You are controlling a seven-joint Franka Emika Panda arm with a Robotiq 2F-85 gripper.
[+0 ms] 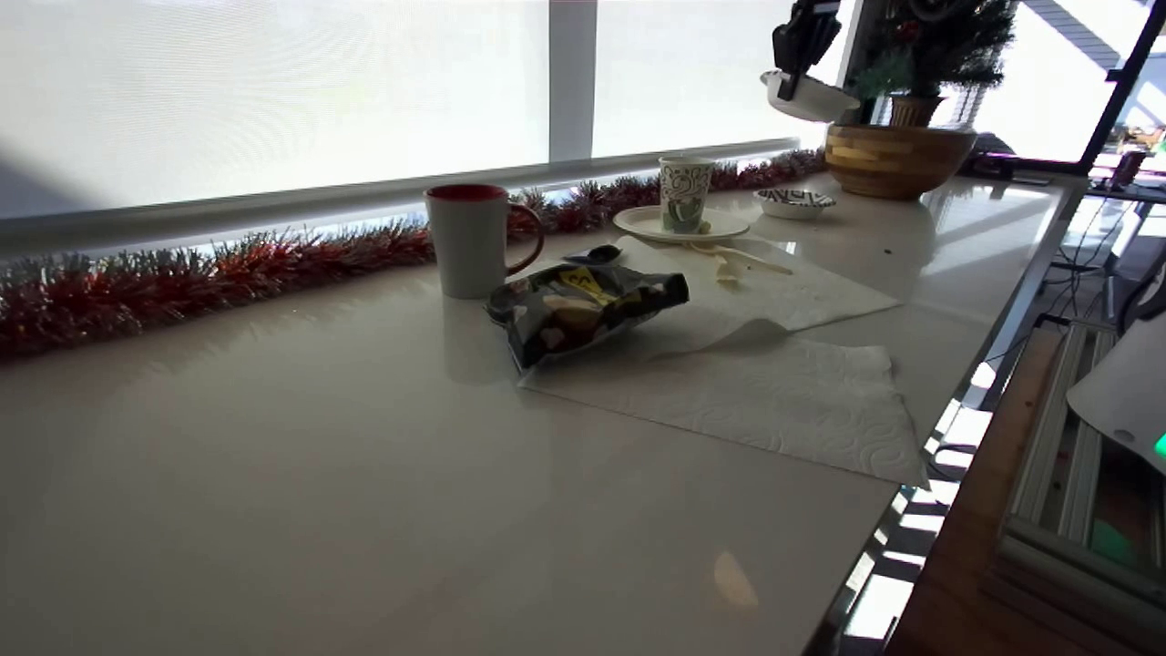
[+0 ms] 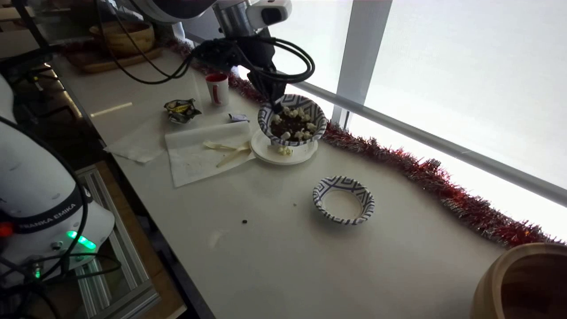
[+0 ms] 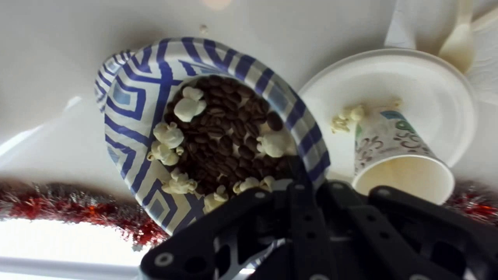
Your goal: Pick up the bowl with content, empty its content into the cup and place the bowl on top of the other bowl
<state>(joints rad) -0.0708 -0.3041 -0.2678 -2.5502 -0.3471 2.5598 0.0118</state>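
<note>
Closest to you in the wrist view is your gripper [image 3: 317,186], its jaws nearly together and pinching the rim of the bowl with content [image 3: 132,97] at that bowl's four o'clock. You hold the bowl tilted and up off the counter [image 2: 266,266], its blue-patterned wall ringing a bed of coffee beans [image 3: 216,132] with popcorn [image 3: 188,109] scattered over them. Past it, at three o'clock from the bowl in the same view, your cup [image 3: 393,140] stands upright on a white plate [image 3: 424,85], its mouth in sight and loose popcorn [image 3: 340,120] lying just beside its foot. Take that bowl as the hub of your dial in an exterior view, and the other bowl [image 2: 343,204] sits upright on the counter at five o'clock, its pale bottom showing. Farther out you have pale cutlery [image 2: 237,153] on a paper towel [image 2: 190,161] at eight o'clock, a white mug [image 2: 223,94] with a red inside at ten, and a dark packet [image 2: 182,110] marked with yellow at nine. Red and silver tinsel [image 2: 416,170] runs along the bright window [image 2: 465,66] from ten o'clock across to four; farthest from the bowl, also toward four, you see part of a wooden bowl [image 2: 489,283].
</note>
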